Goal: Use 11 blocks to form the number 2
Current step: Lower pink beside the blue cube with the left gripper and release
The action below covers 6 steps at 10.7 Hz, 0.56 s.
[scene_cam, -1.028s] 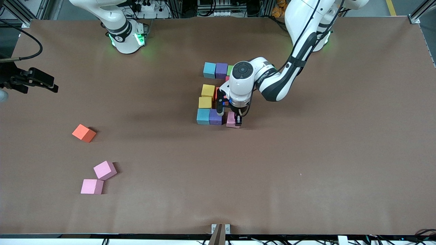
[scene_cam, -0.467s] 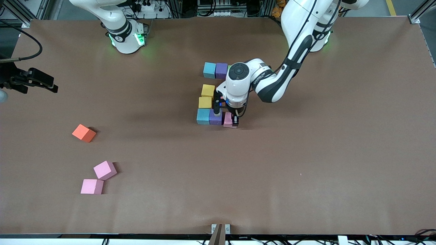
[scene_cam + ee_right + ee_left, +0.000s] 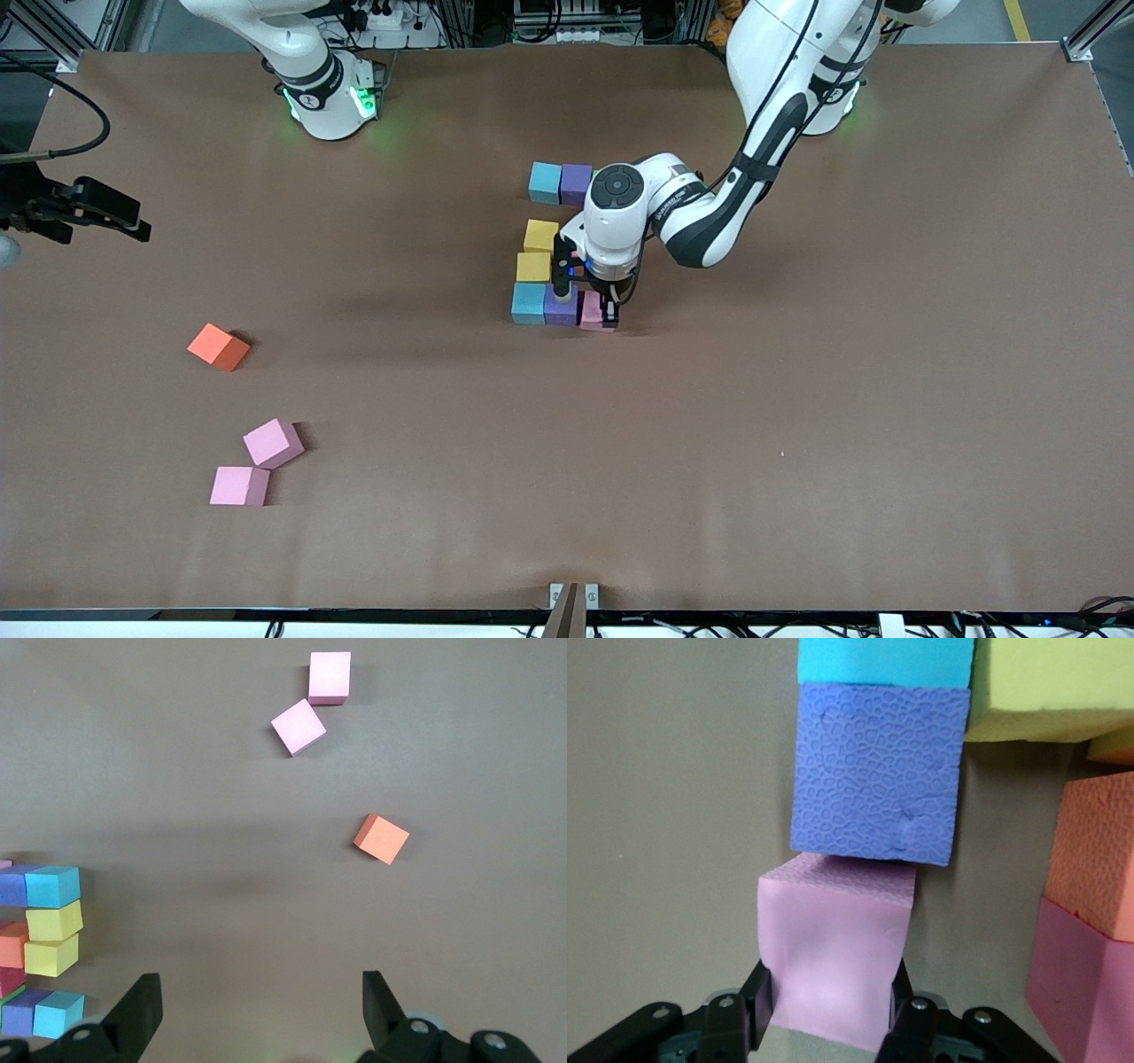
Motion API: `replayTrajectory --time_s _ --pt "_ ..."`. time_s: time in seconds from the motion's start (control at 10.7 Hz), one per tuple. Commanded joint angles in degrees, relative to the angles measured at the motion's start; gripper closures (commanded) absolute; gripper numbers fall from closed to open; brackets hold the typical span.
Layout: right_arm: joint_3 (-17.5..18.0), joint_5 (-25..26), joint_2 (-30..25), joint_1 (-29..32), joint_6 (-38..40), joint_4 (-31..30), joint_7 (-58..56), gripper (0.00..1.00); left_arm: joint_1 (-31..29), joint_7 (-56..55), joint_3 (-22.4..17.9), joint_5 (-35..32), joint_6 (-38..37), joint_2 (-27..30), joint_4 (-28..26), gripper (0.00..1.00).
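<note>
I see my left gripper, clamped on the pink block, has slid it flush against the purple block, completing the number 2's bottom row, while my right gripper waits wide open, holding nothing.

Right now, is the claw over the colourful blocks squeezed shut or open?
Shut on the pink block: the left gripper has a finger pressed on each side of it.

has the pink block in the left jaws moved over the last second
Yes. The held pink block slid toward the right arm's end, now beside the purple block.
</note>
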<state>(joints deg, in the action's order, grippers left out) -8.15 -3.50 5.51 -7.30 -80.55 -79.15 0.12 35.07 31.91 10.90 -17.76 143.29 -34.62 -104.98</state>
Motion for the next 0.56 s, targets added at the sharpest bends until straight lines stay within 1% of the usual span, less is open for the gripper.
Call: replayTrajectory --time_s 0.0,0.28,0.47 --pt "0.67 0.42 0.37 0.88 0.22 0.93 0.94 0.0 0.53 -1.33 -0.62 -1.93 -1.0 -0.36 1.09 0.0" --pt "0.67 0.42 0.37 0.88 0.22 0.93 0.94 0.0 0.61 -2.64 -0.62 -1.75 -1.88 0.16 1.09 0.0" --pt "0.67 0.42 0.37 0.88 0.22 0.93 0.94 0.0 0.79 -2.73 -0.53 -1.84 -4.15 1.56 0.83 0.0"
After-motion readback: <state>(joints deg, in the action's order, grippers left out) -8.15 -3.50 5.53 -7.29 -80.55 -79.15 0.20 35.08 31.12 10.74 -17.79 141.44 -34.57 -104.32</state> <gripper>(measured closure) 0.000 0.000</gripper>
